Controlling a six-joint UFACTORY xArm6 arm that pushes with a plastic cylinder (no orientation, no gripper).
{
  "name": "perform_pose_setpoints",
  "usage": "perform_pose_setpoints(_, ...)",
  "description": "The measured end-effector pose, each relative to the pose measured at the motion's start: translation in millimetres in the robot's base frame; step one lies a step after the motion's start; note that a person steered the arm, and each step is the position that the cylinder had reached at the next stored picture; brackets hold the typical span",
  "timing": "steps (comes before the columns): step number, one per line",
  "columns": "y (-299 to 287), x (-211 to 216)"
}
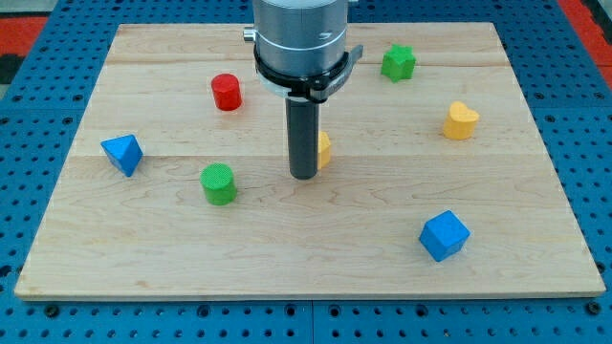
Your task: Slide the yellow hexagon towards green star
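The yellow hexagon (pixel 324 149) lies near the board's middle, mostly hidden behind my rod; only its right edge shows. My tip (pixel 303 175) rests on the board just to the left of and slightly below the hexagon, touching or nearly touching it. The green star (pixel 399 62) sits near the view's top right, well up and to the right of the hexagon.
A red cylinder (pixel 227 92) is at upper left, a green cylinder (pixel 219 183) left of my tip, a blue pyramid-like block (pixel 122 153) at far left, a yellow heart (pixel 460 120) at right, a blue cube (pixel 445 235) at lower right. The wooden board (pixel 306 258) lies on a blue pegboard.
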State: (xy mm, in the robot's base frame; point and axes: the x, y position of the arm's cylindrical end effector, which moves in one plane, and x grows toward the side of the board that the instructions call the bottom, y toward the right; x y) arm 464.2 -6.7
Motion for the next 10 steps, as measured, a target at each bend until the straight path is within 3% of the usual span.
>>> perform_pose_setpoints(3, -0.8, -10.4)
perform_pose_setpoints(5, 2.7, -44.8)
perform_pose_setpoints(8, 78.0, -82.5)
perform_pose_setpoints(10, 60.2, -110.8)
